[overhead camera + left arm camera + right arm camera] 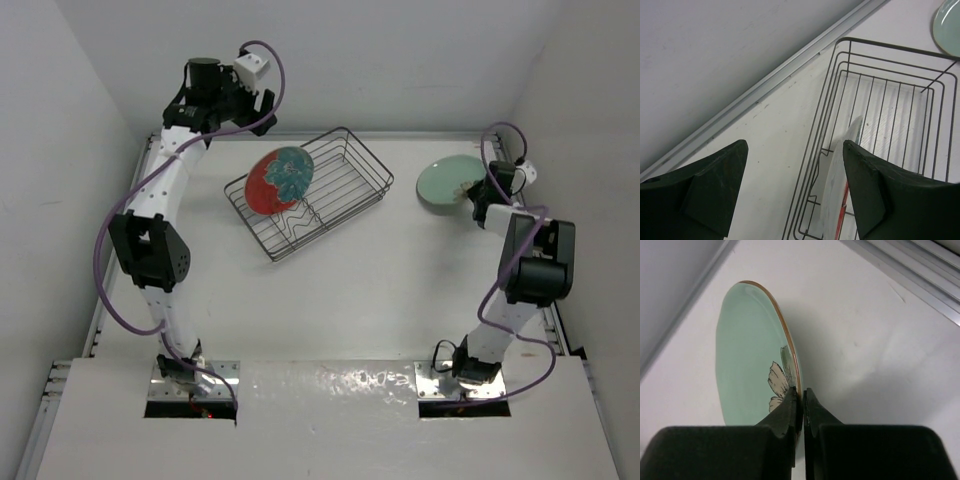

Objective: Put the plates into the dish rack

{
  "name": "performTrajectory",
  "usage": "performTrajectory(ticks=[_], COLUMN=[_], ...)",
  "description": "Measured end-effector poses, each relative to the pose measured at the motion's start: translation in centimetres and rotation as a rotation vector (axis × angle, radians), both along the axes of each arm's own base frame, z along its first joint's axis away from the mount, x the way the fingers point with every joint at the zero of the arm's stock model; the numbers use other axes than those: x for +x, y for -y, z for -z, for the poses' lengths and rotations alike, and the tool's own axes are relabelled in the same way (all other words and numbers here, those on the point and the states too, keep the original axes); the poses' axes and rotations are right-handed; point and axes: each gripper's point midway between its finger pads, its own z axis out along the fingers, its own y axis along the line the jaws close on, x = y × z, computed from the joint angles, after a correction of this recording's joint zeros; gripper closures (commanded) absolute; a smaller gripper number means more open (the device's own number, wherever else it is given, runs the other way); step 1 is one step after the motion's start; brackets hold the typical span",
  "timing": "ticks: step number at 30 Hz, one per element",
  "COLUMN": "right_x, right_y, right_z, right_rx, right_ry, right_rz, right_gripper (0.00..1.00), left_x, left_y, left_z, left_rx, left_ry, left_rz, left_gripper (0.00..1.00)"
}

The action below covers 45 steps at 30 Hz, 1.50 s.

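The left gripper (795, 145) hung wide open and empty above the dark wire dish rack (352, 140), where the round red plate with teal floral centre (280, 180) stood on edge. Further right, the right gripper (802, 392) was closed on the rim of the pale mint-green round plate (745, 355). That plate looked stiff, glossy and breakable, so a rim pinch might slip.

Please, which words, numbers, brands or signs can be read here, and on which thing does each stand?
No text can be read in any view.
The red plate: only a teal flower pattern, no words.
The green plate: only a pale flower drawing, no words.
The dish rack: bare wire, no label.
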Motion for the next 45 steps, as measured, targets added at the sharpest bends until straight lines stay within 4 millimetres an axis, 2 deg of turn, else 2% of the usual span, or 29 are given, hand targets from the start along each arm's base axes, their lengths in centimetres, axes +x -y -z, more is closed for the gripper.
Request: performTrajectory(ticks=[5,9,16,21,24,29,34,36,37,40,43,45], right_x=[-5.5,-9.0,-11.9,-13.8,-14.3,-14.7,-14.9,-15.1,-15.1,-15.5,-16.1,-16.6], right_y=[-2.2,-3.8,-6.1,-8.1,-9.6,-11.8,-14.6,-16.3,-16.8,-19.8,-22.8,-24.3], right_z=[0.3,-1.3,-4.5,-4.2,-5.1,-8.9,-14.0,-16.3,-16.8,-18.7,-19.3,-19.4], right_rx=[-0.054,-0.124,-0.230,-0.246,-0.272,-0.398,-0.517,-0.589,-0.605,-0.690,-0.707,-0.694], right_ry=[-0.050,-0.065,-0.098,-0.178,-0.216,-0.234,-0.130,-0.077,-0.063,-0.001,0.058,0.090], right_rz=[-0.078,-0.182,-0.393,-0.576,-0.727,-0.981,-1.193,-1.288,-1.310,-1.427,-1.524,-1.568], right_gripper=[1.00,1.00,1.00,1.00,1.00,1.00,1.00,1.00,1.00,1.00,1.00,1.00], left_x=[-1.0,-2.1,-3.8,-4.8,-5.8,-7.5,-8.6,-8.9,-9.1,-10.7,-13.7,-16.1], left_y=[0.5,0.6,1.3,1.7,2.1,3.1,3.6,3.9,4.0,6.0,10.2,13.4], left_z=[-0.6,-1.9,-4.5,-4.2,-3.9,-4.7,-5.6,-5.5,-5.4,-4.3,-3.2,-2.8], left_rx=[-0.023,-0.031,-0.047,-0.046,-0.041,-0.043,-0.051,-0.047,-0.045,-0.002,0.019,0.008], left_ry=[-0.003,0.015,0.064,0.055,0.044,0.056,0.075,0.075,0.072,0.048,0.012,-0.008], left_rz=[0.031,0.045,0.093,0.122,0.149,0.218,0.256,0.275,0.284,0.358,0.486,0.586], left_gripper=[0.26,0.26,0.27,0.27,0.27,0.27,0.29,0.29,0.27,0.24,0.19,0.11])
